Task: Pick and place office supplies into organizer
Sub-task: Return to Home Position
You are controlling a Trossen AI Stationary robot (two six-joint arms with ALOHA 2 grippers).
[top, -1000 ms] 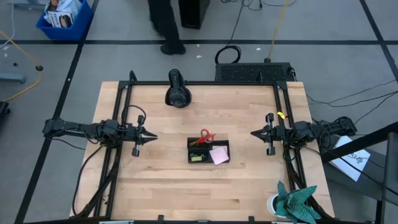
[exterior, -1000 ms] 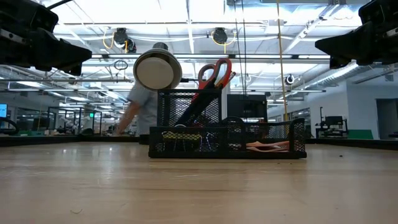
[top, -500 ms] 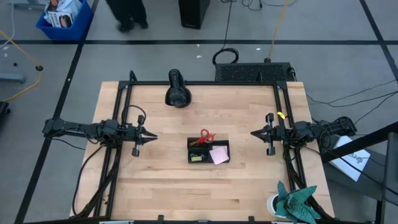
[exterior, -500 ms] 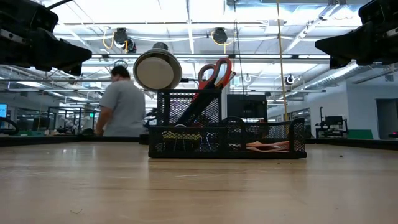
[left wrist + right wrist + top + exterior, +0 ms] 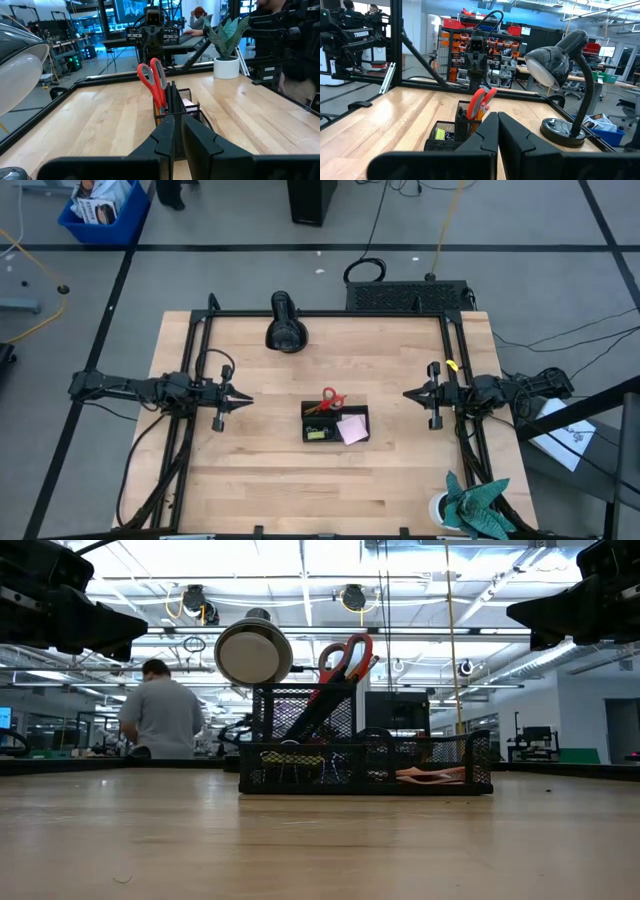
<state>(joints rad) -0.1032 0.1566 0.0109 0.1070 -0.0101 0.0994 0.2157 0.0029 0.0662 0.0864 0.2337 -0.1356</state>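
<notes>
The black mesh organizer (image 5: 335, 423) sits mid-table. Red-handled scissors (image 5: 330, 397) stand handles-up in its tall cup (image 5: 305, 710) with dark pens beside them. The pink sticky-note pad (image 5: 352, 429) lies in a low compartment, and a yellow-green piece (image 5: 315, 434) in another. My left gripper (image 5: 248, 399) hovers left of the organizer, slightly open and holding nothing; its fingers (image 5: 176, 131) point at the scissors (image 5: 153, 81). My right gripper (image 5: 406, 394) hovers to the right, shut and holding nothing (image 5: 497, 128).
A black desk lamp (image 5: 285, 328) stands near the far edge of the table. A teal-green plant in a white pot (image 5: 470, 505) sits at the near right corner. A black frame (image 5: 325, 314) borders the table. A person (image 5: 158, 720) stands in the room beyond.
Both arms and the supplies have stayed still. Only the person in the background has walked toward the left.
</notes>
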